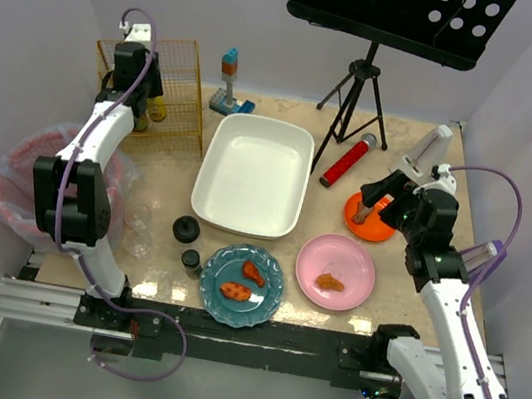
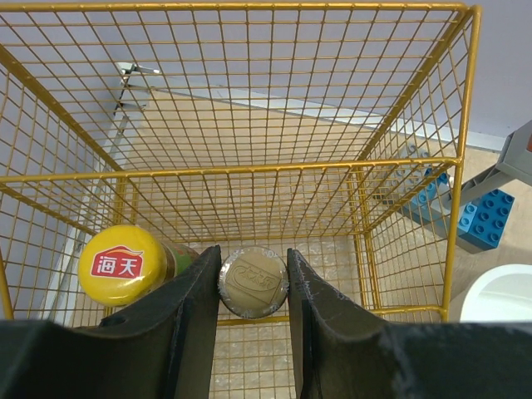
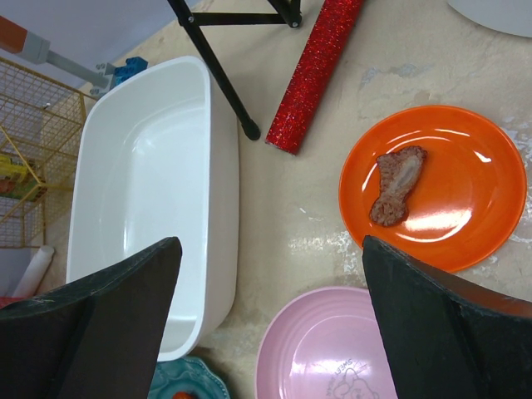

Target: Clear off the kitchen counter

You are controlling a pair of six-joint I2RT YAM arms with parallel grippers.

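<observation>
The beige kitchen counter carries plates, jars and a white tub. At its back left stands a gold wire basket. My left gripper reaches down into it. In the left wrist view its fingers press both sides of a bottle's tan, silver-rimmed cap, next to a yellow-capped bottle. My right gripper hovers wide open and holds nothing, over bare counter between the tub, a pink plate and an orange plate holding a piece of meat.
A teal plate with two food pieces and the pink plate with one sit near the front. Two dark jars and clear glasses stand front left. A red glitter cylinder, a tripod stand and a brick tower are at the back.
</observation>
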